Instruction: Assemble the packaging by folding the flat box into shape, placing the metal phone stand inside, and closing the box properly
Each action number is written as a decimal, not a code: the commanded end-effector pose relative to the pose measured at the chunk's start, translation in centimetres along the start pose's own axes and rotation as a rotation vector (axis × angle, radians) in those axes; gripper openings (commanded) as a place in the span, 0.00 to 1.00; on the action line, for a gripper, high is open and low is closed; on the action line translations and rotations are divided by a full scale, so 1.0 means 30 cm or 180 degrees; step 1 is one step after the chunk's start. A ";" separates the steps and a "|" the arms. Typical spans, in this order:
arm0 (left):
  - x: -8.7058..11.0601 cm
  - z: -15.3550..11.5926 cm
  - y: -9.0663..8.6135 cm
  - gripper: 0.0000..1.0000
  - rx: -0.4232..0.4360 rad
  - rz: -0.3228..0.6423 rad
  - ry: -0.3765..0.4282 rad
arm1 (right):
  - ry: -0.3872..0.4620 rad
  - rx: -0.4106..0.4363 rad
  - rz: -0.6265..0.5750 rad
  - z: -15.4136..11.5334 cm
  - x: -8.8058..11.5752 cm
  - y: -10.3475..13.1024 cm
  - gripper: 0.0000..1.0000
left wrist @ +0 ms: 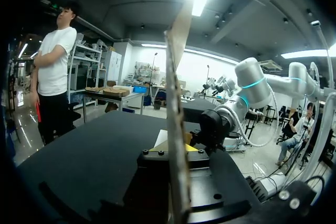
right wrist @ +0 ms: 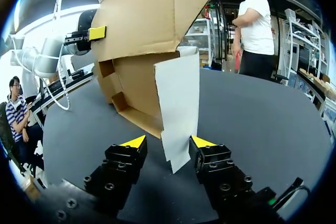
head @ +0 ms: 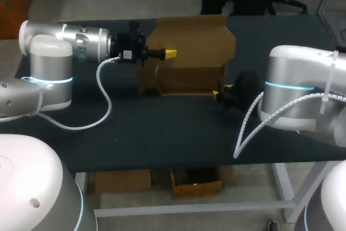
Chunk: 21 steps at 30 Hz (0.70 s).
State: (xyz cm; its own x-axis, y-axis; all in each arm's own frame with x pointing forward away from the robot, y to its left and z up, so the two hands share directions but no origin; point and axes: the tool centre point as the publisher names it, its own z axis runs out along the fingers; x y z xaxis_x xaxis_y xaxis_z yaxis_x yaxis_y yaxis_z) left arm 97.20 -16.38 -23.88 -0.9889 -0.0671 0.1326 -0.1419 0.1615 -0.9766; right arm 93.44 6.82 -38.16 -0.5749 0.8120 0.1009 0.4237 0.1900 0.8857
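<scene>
Right tool (right wrist: 168,141), low, gapes astride box flap (right wrist: 178,103) — left tool (left wrist: 177,148), level, clamps lid (head: 189,31).

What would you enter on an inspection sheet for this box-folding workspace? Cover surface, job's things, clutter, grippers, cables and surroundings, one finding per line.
Surface: dark table, with the box standing toward its far side.
Job's things: cardboard box partly folded, top flap raised; phone stand not seen.
Clutter: nothing seen.
Grippers: left gripper shut on the top flap; right gripper open, with a side flap hanging between its fingers.
Cables: left cable, white and coiled, droops low over the table; right cable hangs the same way.
Surroundings: nothing seen reaching over the table.
</scene>
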 end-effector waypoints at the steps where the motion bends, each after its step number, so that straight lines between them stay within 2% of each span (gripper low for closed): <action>1: -0.005 0.001 0.016 0.00 0.0001 0.0002 0.0001 | -0.0025 -0.0105 -0.0003 -0.005 0.016 -0.013 0.49; 11: -0.005 0.001 0.016 0.00 0.0001 0.0002 0.0001 | 0.0065 -0.0116 -0.0054 0.002 0.041 -0.011 0.49; 21: -0.005 0.001 0.016 0.00 0.0001 0.0002 0.0001 | 0.0002 -0.0087 0.0016 -0.091 0.016 -0.077 0.50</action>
State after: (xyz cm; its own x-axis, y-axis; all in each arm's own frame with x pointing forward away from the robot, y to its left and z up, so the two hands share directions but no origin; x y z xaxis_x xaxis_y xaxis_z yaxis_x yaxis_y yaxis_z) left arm 97.20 -16.38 -23.88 -0.9889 -0.0671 0.1326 -0.1419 0.1615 -0.9766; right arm 91.27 6.11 -38.95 -0.5705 0.8148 0.1032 0.4223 0.1833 0.8877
